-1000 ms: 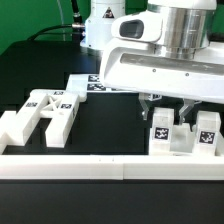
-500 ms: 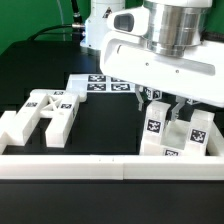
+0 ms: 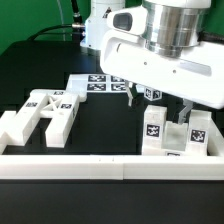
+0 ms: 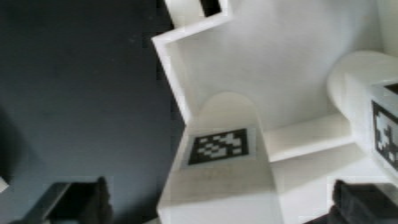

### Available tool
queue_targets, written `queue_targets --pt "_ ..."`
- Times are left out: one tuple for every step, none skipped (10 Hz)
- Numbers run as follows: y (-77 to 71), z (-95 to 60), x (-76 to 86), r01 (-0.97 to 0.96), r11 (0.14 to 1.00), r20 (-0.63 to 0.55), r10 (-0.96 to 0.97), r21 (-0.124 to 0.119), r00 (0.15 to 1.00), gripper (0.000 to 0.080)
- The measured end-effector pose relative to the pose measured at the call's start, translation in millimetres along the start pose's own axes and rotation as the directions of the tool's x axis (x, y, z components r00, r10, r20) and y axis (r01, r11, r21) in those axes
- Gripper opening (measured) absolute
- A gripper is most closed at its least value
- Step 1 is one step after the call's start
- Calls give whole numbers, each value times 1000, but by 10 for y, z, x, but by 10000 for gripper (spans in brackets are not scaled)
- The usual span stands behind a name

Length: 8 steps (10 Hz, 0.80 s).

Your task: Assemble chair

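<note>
Fingers (image 4: 75,204) stand wide apart and hold nothing. In the wrist view a strip of dark table shows between one finger and the white plastic; the gap on the other side is harder to judge. The gripper (image 3: 158,104) hangs low over the chair sub-assembly (image 3: 170,148), which sits at 4 o'clock in the exterior view, just inside the border rail (image 3: 60,166).

Directly beneath the hand, between the two fingers, rises the tagged post (image 4: 219,150). Its long axis is upright, in line with the hand's approach, and the fingers straddle it, apparently without touching. A second post (image 3: 198,131) stands just beside it, toward 3 o'clock.

The wrist points down at the table, and the hand's broad white body slants lower toward the exterior view's right. The H-shaped chair part (image 3: 45,112) lies well apart at 8 o'clock, and the marker board (image 3: 95,82) lies behind at 12 o'clock.

With the post inside the jaws, I judge a straight rise would clear it, while a sideways sweep could knock it.
</note>
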State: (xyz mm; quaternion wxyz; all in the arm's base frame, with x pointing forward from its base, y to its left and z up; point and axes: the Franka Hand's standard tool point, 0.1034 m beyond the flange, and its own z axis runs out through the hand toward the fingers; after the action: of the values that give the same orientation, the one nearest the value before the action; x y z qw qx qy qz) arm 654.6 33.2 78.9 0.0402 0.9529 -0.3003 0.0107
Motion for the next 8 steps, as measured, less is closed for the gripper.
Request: queue_targets --pt "0 -1 0 0 1000 0 0 0 1000 641" --pt "-6 -47 12 5 1000 -5 -5 6 1000 641" --pt "-11 -155 9 11 1000 -9 -11 18 1000 648" --pt "-4 -258 -43 12 999 -13 -11 30 1000 648" --pt "29 -329 -111 9 999 -23 -8 48 1000 649" --pt "117 -374 -177 0 998 -31 2 64 1000 649" --pt "150 -384 -229 -11 997 -48 15 81 999 649" --pt "154 -368 -239 -9 997 -47 12 79 999 649"
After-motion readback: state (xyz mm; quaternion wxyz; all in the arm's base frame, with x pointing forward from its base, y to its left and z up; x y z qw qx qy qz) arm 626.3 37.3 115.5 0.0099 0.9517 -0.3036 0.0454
